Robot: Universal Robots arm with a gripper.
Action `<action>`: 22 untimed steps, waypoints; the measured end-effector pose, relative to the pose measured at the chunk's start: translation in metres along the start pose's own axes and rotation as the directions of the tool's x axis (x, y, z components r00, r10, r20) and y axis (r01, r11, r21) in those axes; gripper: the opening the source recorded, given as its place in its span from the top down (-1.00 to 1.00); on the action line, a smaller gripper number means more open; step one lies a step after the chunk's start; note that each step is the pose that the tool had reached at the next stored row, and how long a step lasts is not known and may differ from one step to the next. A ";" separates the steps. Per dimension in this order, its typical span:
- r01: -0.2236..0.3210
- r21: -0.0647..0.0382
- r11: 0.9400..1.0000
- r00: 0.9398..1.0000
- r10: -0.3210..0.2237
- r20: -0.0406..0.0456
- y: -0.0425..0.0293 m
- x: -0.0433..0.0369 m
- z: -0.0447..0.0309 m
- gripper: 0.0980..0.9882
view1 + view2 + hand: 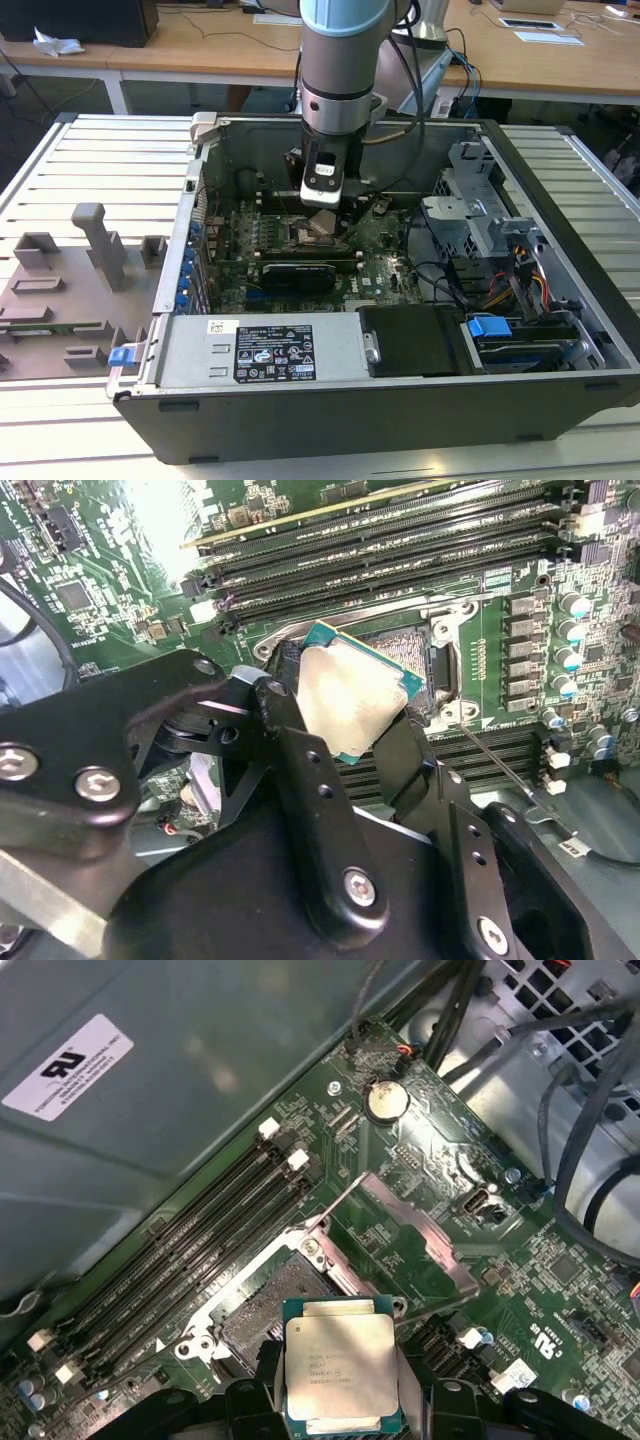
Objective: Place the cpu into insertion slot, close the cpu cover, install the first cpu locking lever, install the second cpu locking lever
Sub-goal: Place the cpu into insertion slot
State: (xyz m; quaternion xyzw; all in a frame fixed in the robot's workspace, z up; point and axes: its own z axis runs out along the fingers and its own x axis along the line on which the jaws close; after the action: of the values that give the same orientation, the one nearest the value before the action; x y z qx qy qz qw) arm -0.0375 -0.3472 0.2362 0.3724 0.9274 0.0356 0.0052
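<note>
Holding the cpu pinched in the claw at lower centre, just short of the insertion slot. Working the placing step with the cpu cover open; calls for squaring it over that slot.

Open computer case on a slatted table.
In the exterior view, a silver power supply sits at six o'clock of the green motherboard, with bundled cables at three o'clock. A grey fixture tray lies on the table at nine o'clock, outside the case.
</note>
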 end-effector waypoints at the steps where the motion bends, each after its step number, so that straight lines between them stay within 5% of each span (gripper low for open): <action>1: -0.010 0.000 1.000 1.000 0.010 0.001 0.0000 0.0000 0.0000 0.00; 10: -0.090 -0.002 0.996 0.996 0.090 0.006 0.0000 0.0000 0.0001 0.00; 22: -0.215 -0.004 0.977 0.976 0.215 0.016 -0.0001 0.0000 0.0005 0.00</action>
State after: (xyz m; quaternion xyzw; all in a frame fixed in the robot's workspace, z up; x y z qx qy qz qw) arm -0.0375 -0.3472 0.2357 0.4709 0.8815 0.0343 0.0093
